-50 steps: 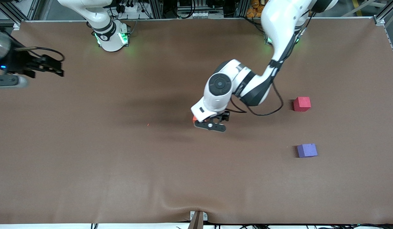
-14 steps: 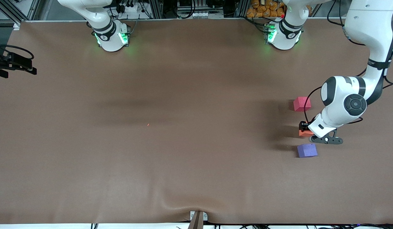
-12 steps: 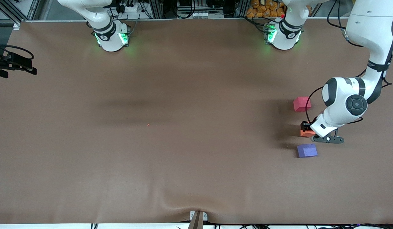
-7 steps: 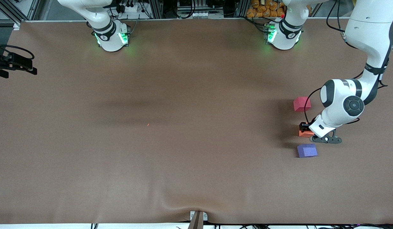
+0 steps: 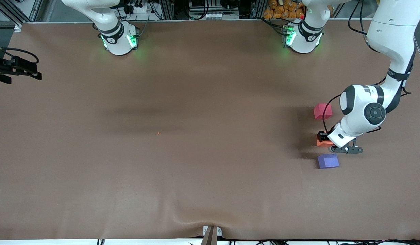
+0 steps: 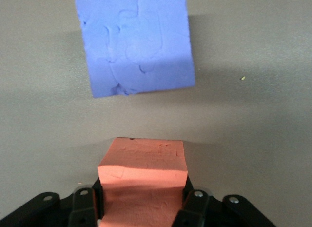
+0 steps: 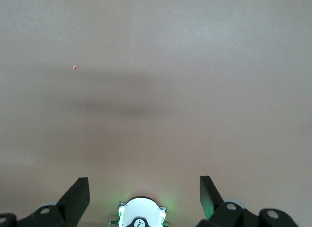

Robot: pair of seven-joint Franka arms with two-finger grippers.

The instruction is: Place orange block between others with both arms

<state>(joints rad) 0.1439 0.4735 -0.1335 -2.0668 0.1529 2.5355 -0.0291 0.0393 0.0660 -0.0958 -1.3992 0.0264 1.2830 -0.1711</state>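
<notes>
1. Orange block (image 6: 142, 180), a small bright orange matte foam cube, sits clamped between the two black fingers (image 6: 193, 207) of the left gripper (image 6: 141, 210), which press on its two opposite sides.
2. In the front view the same orange block (image 5: 321, 142) shows just past the left gripper (image 5: 323, 139), low over the brown counter (image 5: 196, 153); whether it touches the surface I cannot tell.
3. Taking the orange block as the landmark: the purple-blue matte cube (image 5: 328, 161) lies on the counter near it, nearer to the front camera, with a bare strip of counter between them. The left wrist view shows this purple-blue cube (image 6: 136, 44) apart from the orange block and turned slightly askew to it.
4. The pinkish-red matte cube (image 5: 322, 111) lies on the counter farther from the front camera than the orange block, also apart from it, so the orange block stands between the two.
5. The white left arm (image 5: 363, 110) reaches down to the block from its green-lit base.
6. The right gripper (image 7: 144, 197) waits well apart from the orange block, over the right arm's end of the counter, its fingers (image 7: 77, 195) spread wide and holding nothing; it appears at the edge of the front view (image 5: 17, 68).
</notes>
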